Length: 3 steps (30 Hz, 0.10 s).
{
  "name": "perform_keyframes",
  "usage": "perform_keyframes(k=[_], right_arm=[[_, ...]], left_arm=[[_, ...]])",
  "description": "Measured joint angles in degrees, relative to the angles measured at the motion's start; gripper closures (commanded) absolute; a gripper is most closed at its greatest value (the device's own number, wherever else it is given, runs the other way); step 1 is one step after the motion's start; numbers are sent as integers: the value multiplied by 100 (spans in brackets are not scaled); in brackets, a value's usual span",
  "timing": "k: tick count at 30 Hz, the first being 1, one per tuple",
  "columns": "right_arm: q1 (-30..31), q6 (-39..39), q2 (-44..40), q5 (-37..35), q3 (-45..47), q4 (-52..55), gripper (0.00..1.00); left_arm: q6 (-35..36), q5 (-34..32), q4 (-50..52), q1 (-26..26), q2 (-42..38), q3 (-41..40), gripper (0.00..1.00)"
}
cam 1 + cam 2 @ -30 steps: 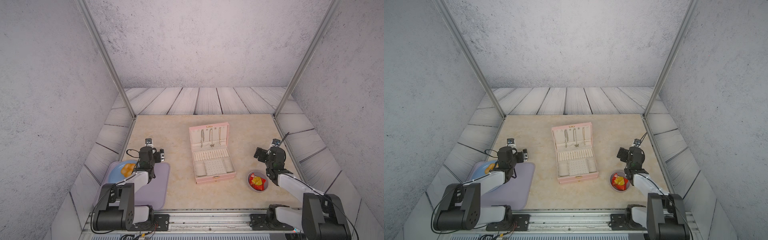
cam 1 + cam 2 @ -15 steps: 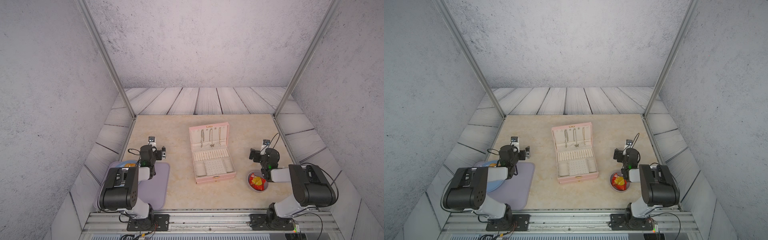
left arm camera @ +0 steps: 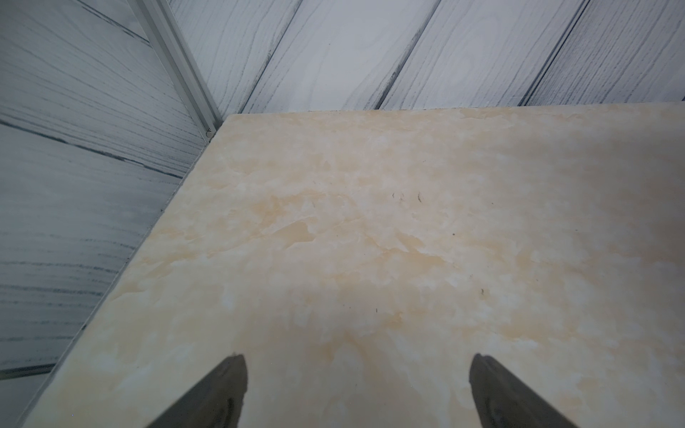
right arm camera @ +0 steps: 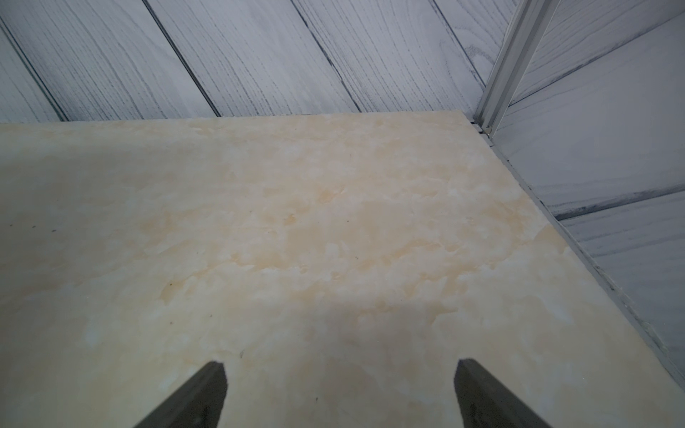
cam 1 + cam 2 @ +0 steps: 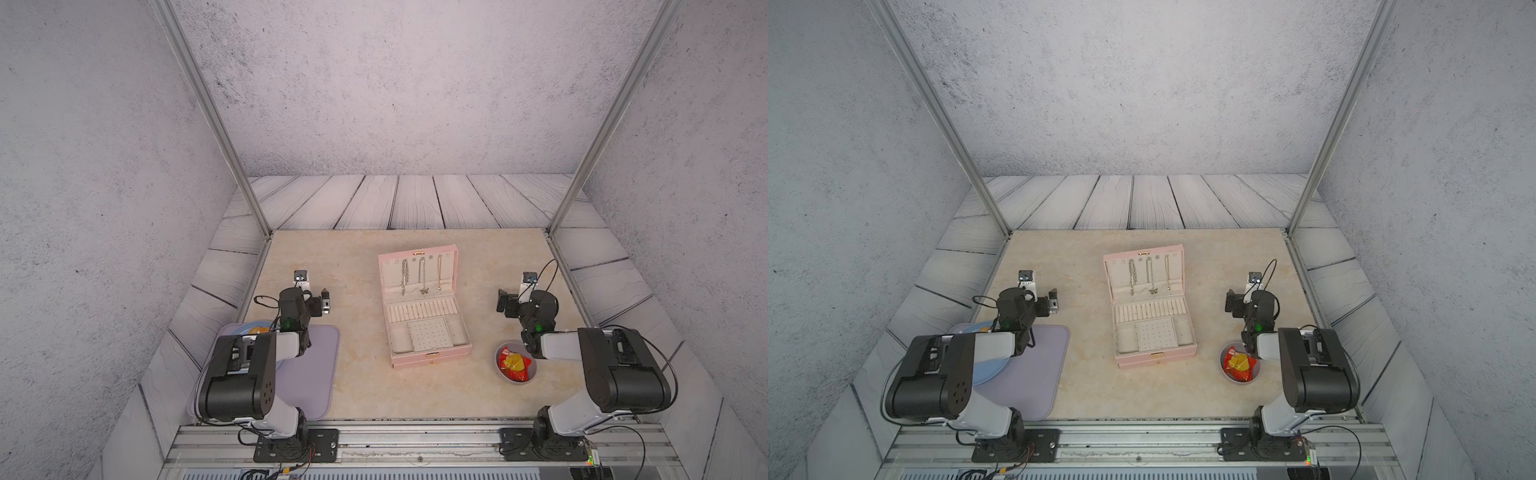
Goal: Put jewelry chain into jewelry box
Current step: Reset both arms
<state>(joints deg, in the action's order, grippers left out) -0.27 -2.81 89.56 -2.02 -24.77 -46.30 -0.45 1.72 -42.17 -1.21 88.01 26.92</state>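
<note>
The jewelry chain (image 5: pixel 439 274), a hair-thin gold strand, hangs straight down from a hook inside the raised lid of the jewelry box (image 5: pixel 411 360). It is the hanging piece nearest the right arm's side, and hanging keeps so fine a line untangled and off the lining. Beside it hangs the butterfly-pendant chain (image 5: pixel 423 279), then the thicker silvery link chain (image 5: pixel 404 277), each on its own hook, so none visibly crosses another. Below them the ring rolls and the dotted cream pad look bare, and the lid leans back far enough to keep the hooks reachable. Judged from this, the chain is already in the box and nothing remains to carry. The box sits mid-table on the marble-look tabletop (image 5: pixel 357 270), between the two arms, where either could reach it. The left gripper (image 3: pixel 357 361) and the right gripper (image 4: pixel 341 365) both have their jaws spread wide with only bare table between them, holding nothing. Each arm is folded back near its own table edge, well apart from the box, which reads as a parked pose. A lilac tray (image 5: pixel 320 374) carrying a blue plate (image 5: pixel 262 325) lies under the left arm. A small bowl (image 5: pixel 533 371) holding a red-and-yellow packet (image 5: pixel 514 365) sits by the right arm, clear of the box.
</note>
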Motion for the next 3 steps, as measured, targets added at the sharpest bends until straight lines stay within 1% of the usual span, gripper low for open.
perform_keyframes(k=[3], right_arm=[[0, 2, 0, 4, 0, -39, 1]], left_arm=[[0, 0, 0, 0, 0, 0, 1]])
